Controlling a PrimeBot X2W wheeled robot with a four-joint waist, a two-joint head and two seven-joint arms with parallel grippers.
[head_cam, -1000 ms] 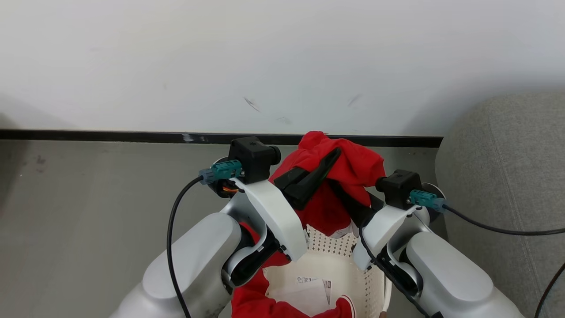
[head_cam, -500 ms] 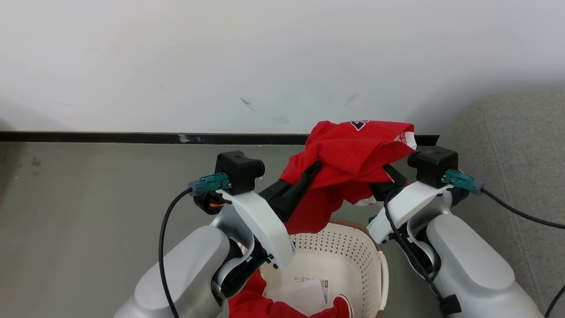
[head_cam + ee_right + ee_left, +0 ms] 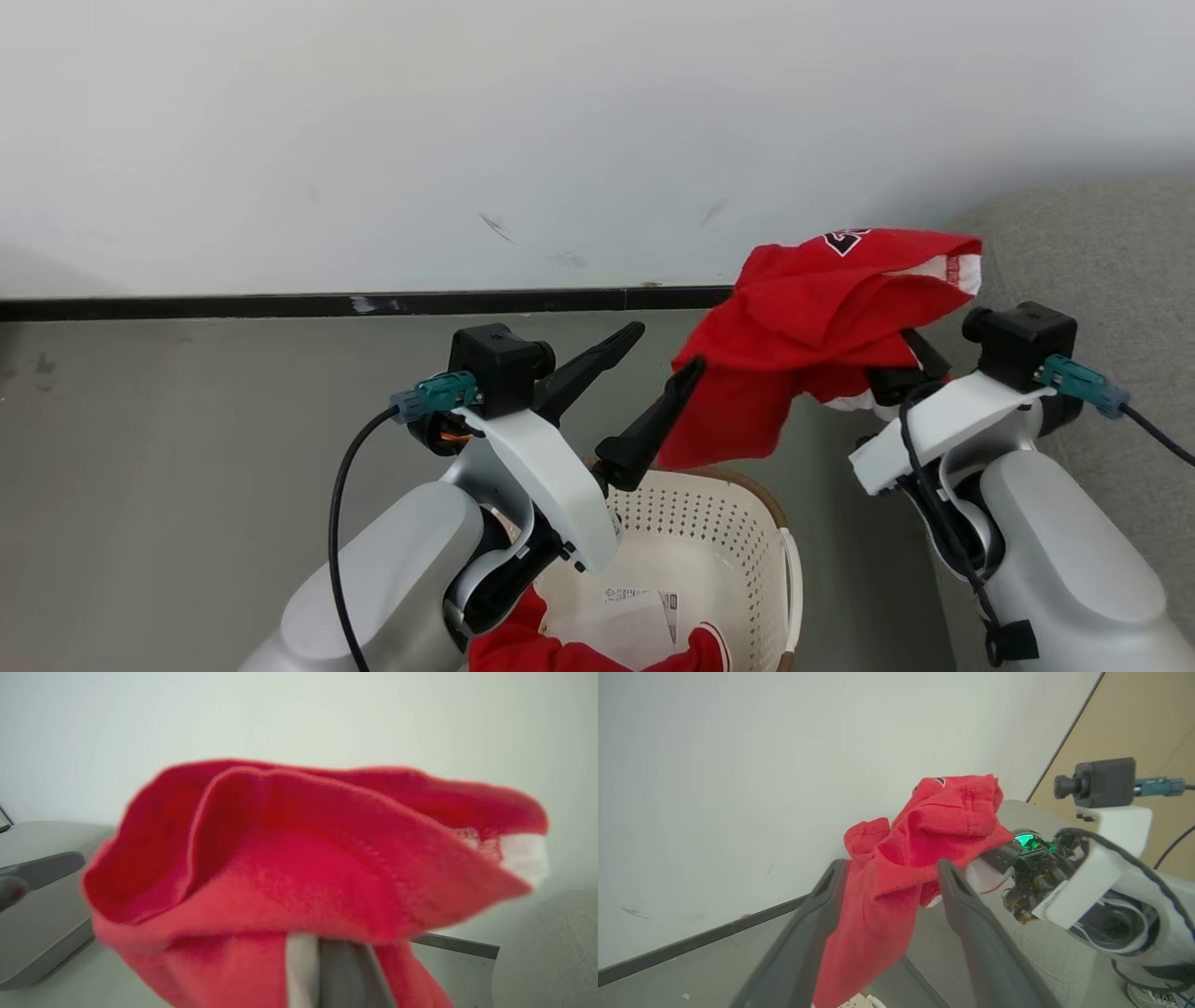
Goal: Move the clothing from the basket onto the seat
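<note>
The right gripper [image 3: 906,371] was clamped shut on a bunched red garment [image 3: 822,327], holding it in the air above the floor between the basket [image 3: 738,523] and the near corner of the grey seat [image 3: 1102,252]. The left gripper [image 3: 665,347] hung above the basket's far rim, fingers spread wide and gripping nothing, just beside the hanging cloth. More red clothing [image 3: 523,644] lay at the basket's near edge, beside its paper label [image 3: 635,621].

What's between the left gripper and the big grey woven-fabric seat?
Head view: a red cloth garment with white trim, clamped in the right gripper, hangs between the open left gripper and the grey seat.
</note>
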